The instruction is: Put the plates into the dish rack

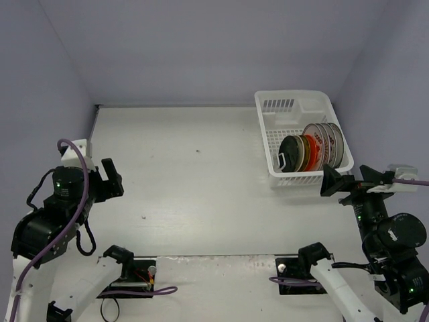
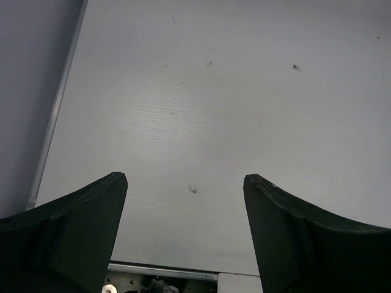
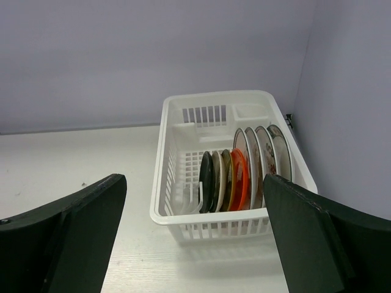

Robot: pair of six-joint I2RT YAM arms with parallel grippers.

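Top external view: left gripper (image 1: 110, 180), jaws spread, is held high by the surface's (image 1: 201, 188) left edge. Right gripper (image 1: 350, 180), jaws wide and holding nothing, faces the rack (image 1: 291, 94) near the right wall. The plates (image 1: 312, 149) stand on edge inside the rack.

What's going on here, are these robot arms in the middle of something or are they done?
It looks about done. The plates stand on edge in a row inside the white dish rack at the far right of the table, and no plate shows anywhere else on it. The right gripper is open and empty, facing the rack from just in front of it. The left gripper is open too, holding nothing over bare tabletop on the left side.
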